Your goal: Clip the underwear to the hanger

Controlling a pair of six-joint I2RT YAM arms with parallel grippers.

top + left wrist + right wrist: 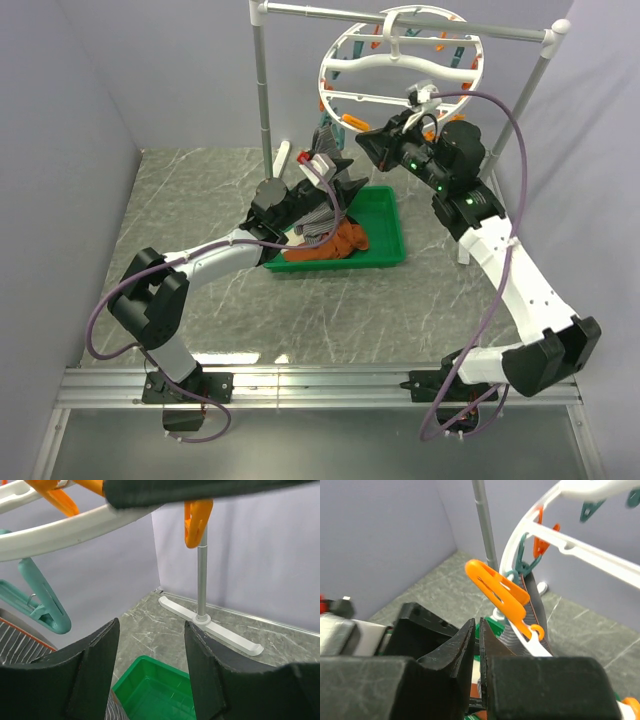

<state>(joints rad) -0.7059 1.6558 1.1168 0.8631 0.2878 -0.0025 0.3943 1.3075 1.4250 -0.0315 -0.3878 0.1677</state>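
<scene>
The white ring hanger hangs by its hook from the rack bar. The grey striped underwear hangs in a strip from the ring's lower left edge down into the green tray. In the right wrist view the underwear hangs at a teal clothespin, beside an orange clothespin. My right gripper is just below that orange pin, its jaws nearly touching with nothing between them. My left gripper is open and empty, with the underwear at its left. Both the left gripper and the right gripper sit under the ring.
An orange-rust garment lies in the tray. The rack's grey upright pole and its white foot stand behind the tray. A teal clothespin and an orange one hang close above my left fingers. Walls close in on the left and back.
</scene>
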